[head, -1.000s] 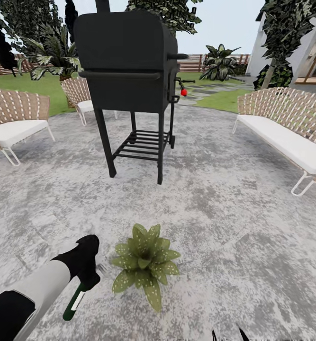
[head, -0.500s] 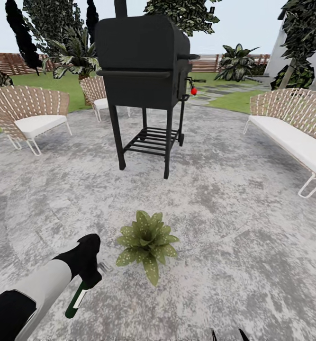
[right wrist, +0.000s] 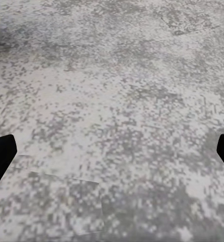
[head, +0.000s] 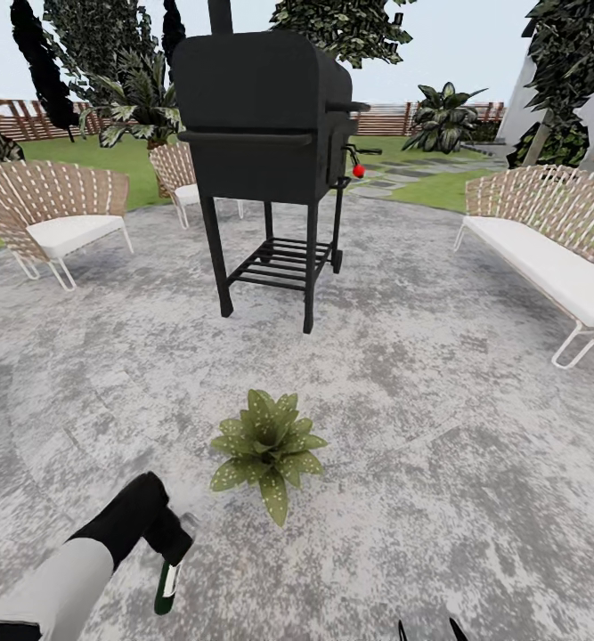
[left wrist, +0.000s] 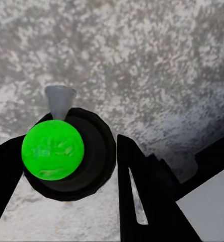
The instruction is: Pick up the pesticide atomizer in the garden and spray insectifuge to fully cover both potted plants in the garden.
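One potted plant [head: 268, 448], a low rosette of pointed olive-green leaves, sits on the grey paved patio [head: 439, 427] in front of me. My left gripper [head: 165, 541] is low at the left of the plant, apart from it, and is shut on the pesticide atomizer [head: 166, 585], whose dark green body with a white label hangs down. In the left wrist view the bottle [left wrist: 66, 151] shows end-on between the black fingers [left wrist: 139, 194], with its whitish nozzle [left wrist: 60, 99] over the paving. My right gripper [right wrist: 112, 151] is open over bare paving. The second plant is out of view.
A tall black grill [head: 261, 116] on legs stands beyond the plant. Woven chairs with white cushions [head: 52, 209] are at the left and a long bench [head: 546, 249] at the right. Lawn, trees and a slatted fence [head: 403, 116] lie behind.
The head view has shifted, so the plant and grill sit differently in it. My left arm has dropped lower and nearer to me, taking the atomizer with it.
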Controlling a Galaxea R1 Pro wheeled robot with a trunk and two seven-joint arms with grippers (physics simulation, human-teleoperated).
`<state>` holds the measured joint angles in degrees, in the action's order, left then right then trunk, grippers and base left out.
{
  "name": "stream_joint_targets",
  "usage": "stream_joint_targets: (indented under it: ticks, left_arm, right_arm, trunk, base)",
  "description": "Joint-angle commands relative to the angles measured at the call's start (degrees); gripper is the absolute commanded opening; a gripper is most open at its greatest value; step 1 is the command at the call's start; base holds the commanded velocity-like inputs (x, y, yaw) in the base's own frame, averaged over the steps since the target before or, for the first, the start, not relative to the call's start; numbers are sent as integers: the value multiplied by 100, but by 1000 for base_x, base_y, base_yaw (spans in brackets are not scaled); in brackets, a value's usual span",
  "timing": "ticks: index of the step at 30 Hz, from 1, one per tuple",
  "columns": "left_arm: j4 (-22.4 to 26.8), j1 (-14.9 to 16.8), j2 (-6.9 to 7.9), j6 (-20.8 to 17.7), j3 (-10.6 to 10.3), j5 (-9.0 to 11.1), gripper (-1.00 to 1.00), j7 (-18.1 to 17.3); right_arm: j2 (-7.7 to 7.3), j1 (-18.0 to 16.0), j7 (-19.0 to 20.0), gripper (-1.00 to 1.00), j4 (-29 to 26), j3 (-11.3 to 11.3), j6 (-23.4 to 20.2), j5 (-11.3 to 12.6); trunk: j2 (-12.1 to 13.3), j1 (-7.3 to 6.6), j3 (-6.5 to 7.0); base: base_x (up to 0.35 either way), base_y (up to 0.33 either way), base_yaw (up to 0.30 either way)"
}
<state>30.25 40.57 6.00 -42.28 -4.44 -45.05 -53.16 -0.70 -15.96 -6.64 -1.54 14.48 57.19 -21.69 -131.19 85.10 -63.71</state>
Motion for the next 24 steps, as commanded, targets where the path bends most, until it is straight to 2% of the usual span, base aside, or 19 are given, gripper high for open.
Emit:
stream_joint_targets:
  ticks: [1,3,5,7,9,11,12,14,16,20,24]
  left_arm:
    - [10,-74,3,171,213,-27,-100,91]
    - [-30,-270,-10,818,831,-20,-100,429]
    - [-46,-450,-34,1377,1239,-11,-100,606]
    - [-51,-627,-77,1819,1547,-6,-100,717]
    - [-55,-792,-107,2166,1738,4,-100,839]
    - [-67,-888,-142,2453,1847,38,-100,1004]
    - [-113,-916,-164,2626,1907,160,-100,1094]
    - [-294,-1047,-176,3088,1963,552,-100,1221]
    - [-387,-1115,-184,3483,1967,768,-100,1266]
    - [-431,-1138,-200,3650,1957,848,-100,1281]
    - [-423,-1139,-198,3656,1974,851,-100,1356]
  right_arm:
    - [0,-3,-57,100,5,11,12,-63]
    - [-4,-3,-56,100,-9,11,12,-69]
    - [-12,-3,-61,100,-17,12,16,-67]
    - [-20,-3,-55,100,-20,13,19,-69]
    - [-30,-3,-39,100,-17,7,24,-91]
    - [-37,-3,-33,100,-14,-2,28,-106]
    - [-38,-3,-30,100,-13,-5,26,-113]
    - [-46,-3,-29,100,2,-12,37,-119]
    - [-54,-3,-35,100,6,-9,51,-112]
    - [-14,-3,-45,100,6,-3,31,-97]
    - [-17,-3,-53,100,5,2,16,-81]
  trunk:
    - [-2,-1,-4]
    - [-2,-1,-4]
    - [-2,-1,-4]
    - [-2,-1,-4]
    - [-2,-1,-4]
    - [-2,-1,-4]
    - [-2,-1,-4]
    - [-2,-1,-4]
    - [-2,-1,-4]
    - [-2,-1,-4]
    - [-2,-1,-4]
  base:
    - [-1,-1,0]
    - [0,0,0]
    - [0,0,0]
    - [0,0,0]
    - [0,0,0]
    - [0,0,0]
    - [0,0,0]
    - [0,0,0]
    - [0,0,0]
    - [0,0,0]
    - [-48,-230,0]
